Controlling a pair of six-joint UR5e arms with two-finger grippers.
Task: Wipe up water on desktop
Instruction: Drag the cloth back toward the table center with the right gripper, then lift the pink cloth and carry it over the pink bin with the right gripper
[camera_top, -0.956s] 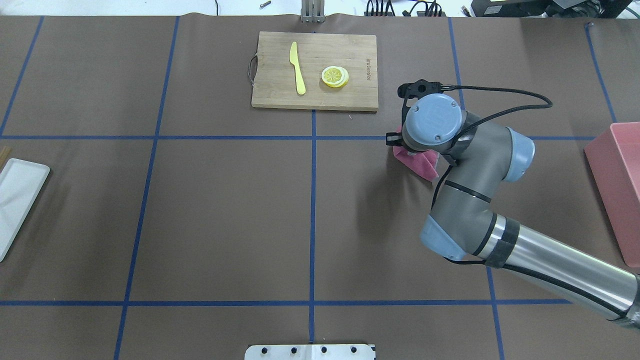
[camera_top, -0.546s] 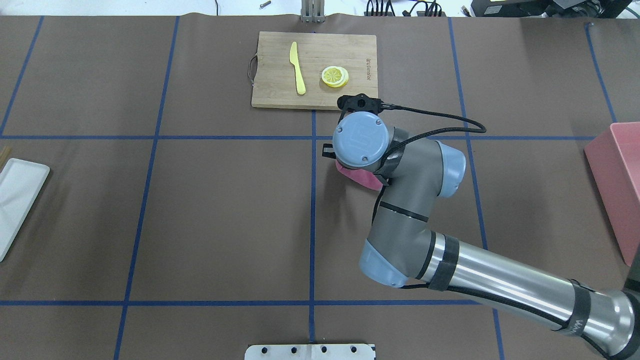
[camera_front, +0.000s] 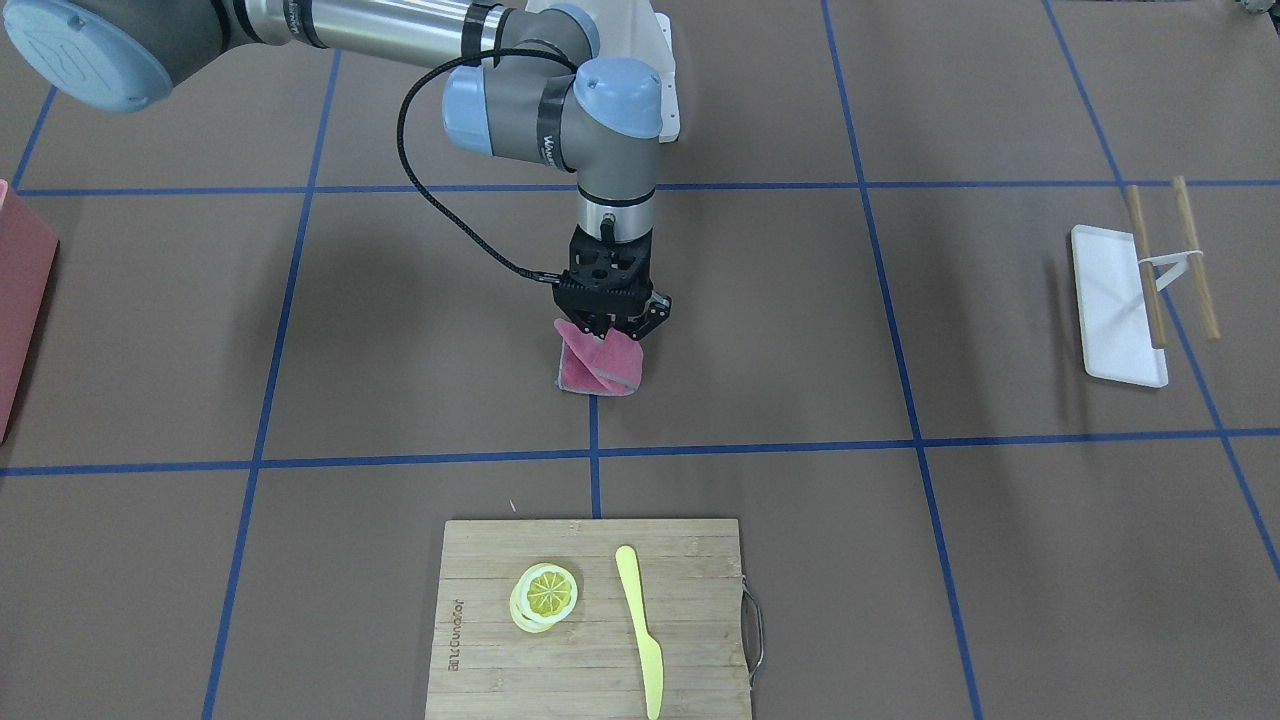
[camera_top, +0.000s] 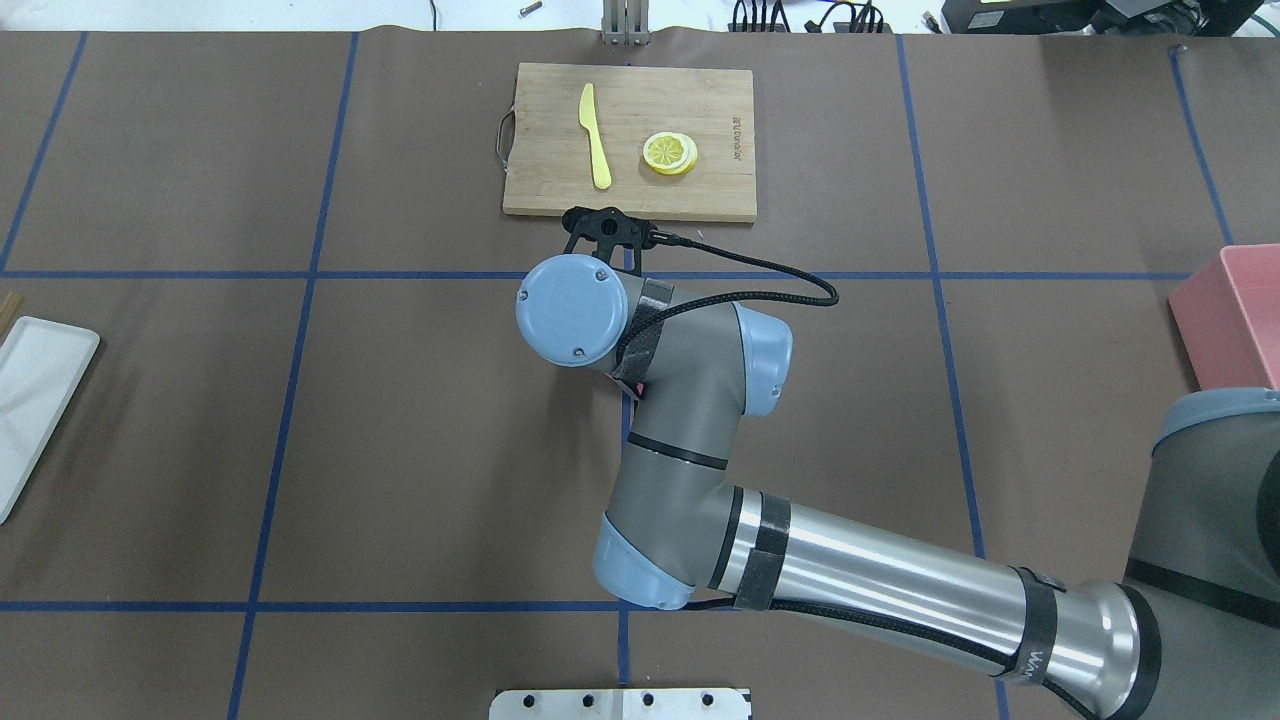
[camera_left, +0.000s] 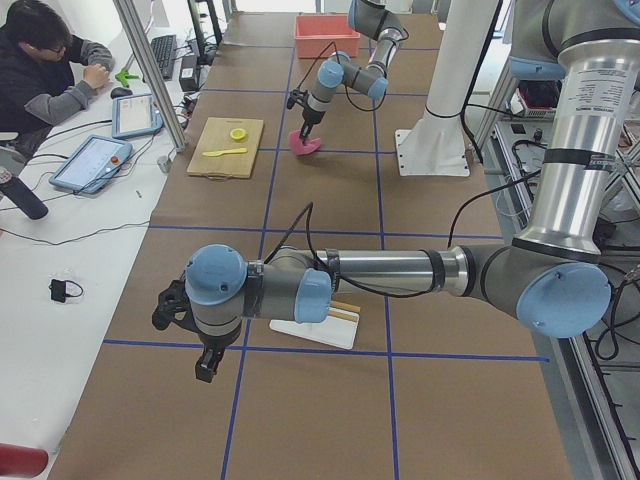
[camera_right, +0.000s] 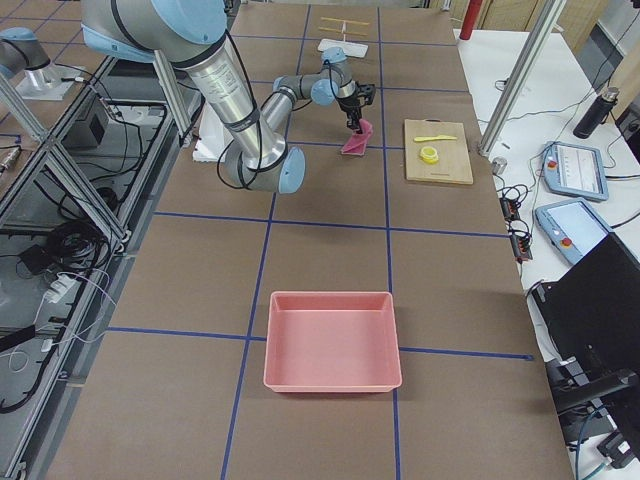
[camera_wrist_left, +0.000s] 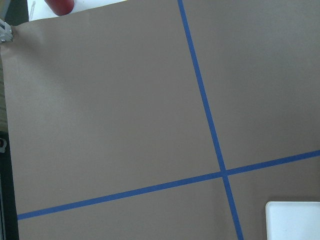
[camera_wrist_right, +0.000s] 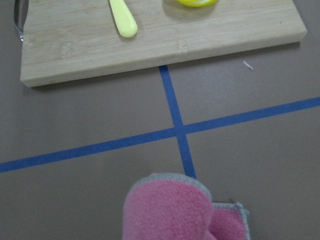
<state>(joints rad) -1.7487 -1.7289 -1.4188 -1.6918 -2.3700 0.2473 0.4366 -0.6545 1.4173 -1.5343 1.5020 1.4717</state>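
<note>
Cloth (camera_front: 598, 370), pink and folded, sits pinched in the right gripper (camera_front: 611, 332), touching the matte brown, blue-taped worktop (camera_front: 400, 340) at 12 o'clock from the bamboo cutting board (camera_front: 690, 600) in the front-facing view. Whether the left gripper (camera_left: 205, 366) is open or closed cannot be told.

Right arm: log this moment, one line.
phase: wipe | right jaws: shut on pink cloth | cloth: on desktop, over tape line | left arm: by white tray

My brown desktop (camera_top: 420, 430) spreads wide under me, blue tape lines (camera_top: 300, 275) gridding it into big rectangles. Far side, centre: the bamboo cutting board (camera_top: 545, 130). Out on my left, the white tray (camera_top: 35, 400); on my right, the pink bin (camera_top: 1235, 330). The pink cloth (camera_front: 597, 367) touches the centre line, near the crossing before the board.
</note>
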